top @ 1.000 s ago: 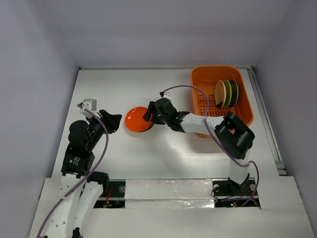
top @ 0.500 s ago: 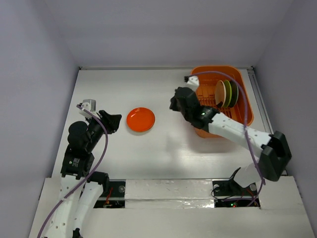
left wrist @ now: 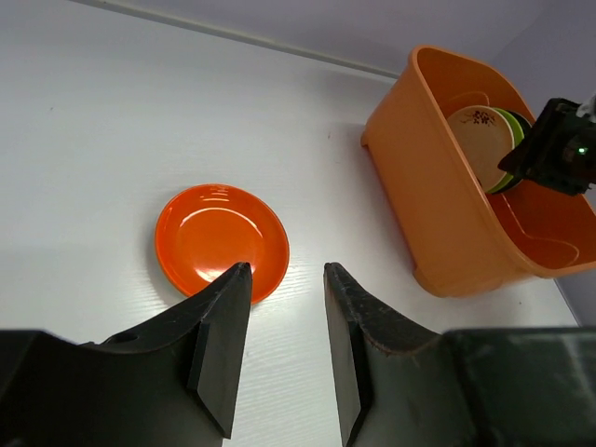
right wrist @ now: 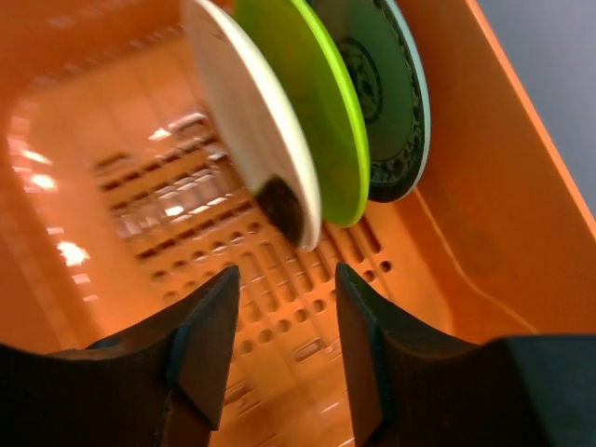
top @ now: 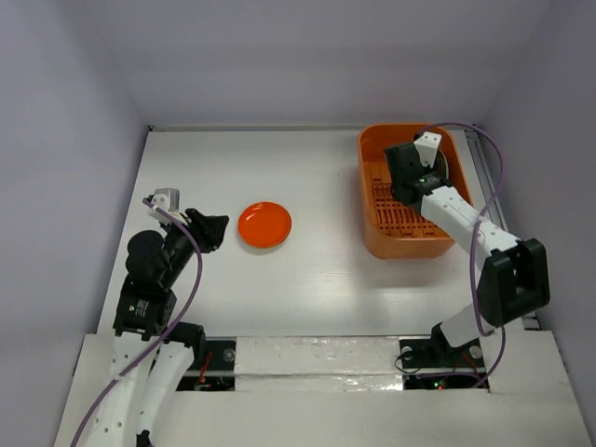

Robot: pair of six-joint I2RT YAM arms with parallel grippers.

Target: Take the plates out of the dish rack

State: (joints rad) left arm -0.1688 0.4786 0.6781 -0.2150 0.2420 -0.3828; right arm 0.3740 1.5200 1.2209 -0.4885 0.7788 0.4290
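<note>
An orange plate [top: 264,224] lies flat on the white table, also in the left wrist view [left wrist: 221,242]. The orange dish rack [top: 410,244] stands at the back right. In it, standing on edge, are a cream plate [right wrist: 251,121], a lime green plate [right wrist: 312,112] and a green-rimmed patterned plate [right wrist: 386,102]. My right gripper [right wrist: 287,270] is open inside the rack [right wrist: 503,205], just below the cream plate's lower edge, holding nothing. In the top view it [top: 408,191] covers most of the plates. My left gripper [left wrist: 287,270] is open and empty, just left of the orange plate [top: 219,228].
The rack's orange walls [left wrist: 438,214] close round the right gripper on all sides. The table's back edge meets a grey wall. A rail runs along the table's right edge [top: 503,233].
My right gripper let go of the orange plate on the table, swung right and came down into the rack by the standing plates. The left arm has not moved.
</note>
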